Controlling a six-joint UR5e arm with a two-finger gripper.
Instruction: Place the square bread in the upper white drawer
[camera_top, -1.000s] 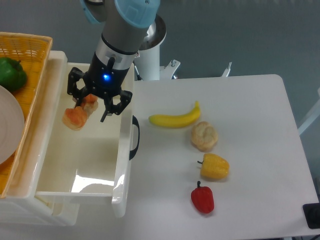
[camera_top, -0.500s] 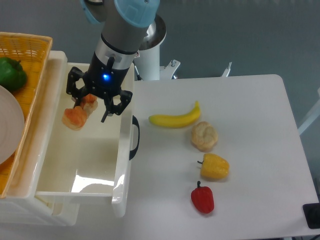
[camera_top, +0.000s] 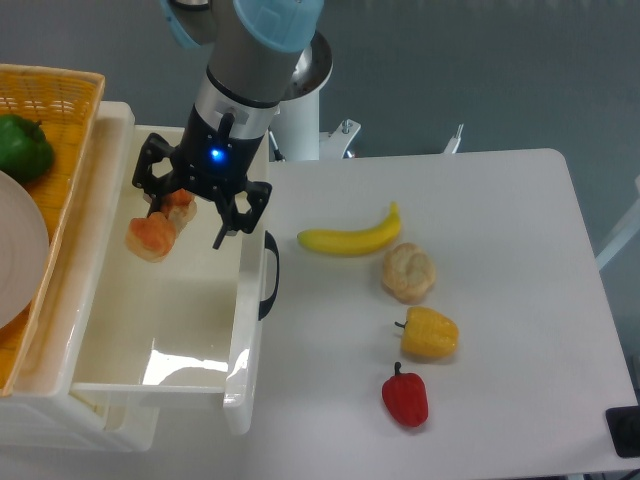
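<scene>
Gripper (camera_top: 187, 204) has spread open and risen slightly; the blocky orange-crusted square bread (camera_top: 157, 229) is still by one finger over the glossy white plastic upper white drawer (camera_top: 190, 345).

Hiding part of the square bread (camera_top: 160, 226) behind the gripper (camera_top: 196, 208) body, so whether the jaws are touching it being impossible to tell. Running off the left edge: the yellow wicker basket (camera_top: 70, 110), the white plate (camera_top: 18, 262) and the green pepper (camera_top: 22, 146). Cutting off at the left: the upper white drawer (camera_top: 240, 350) support. Showing only a dark corner object (camera_top: 625, 432) at bottom right.
</scene>
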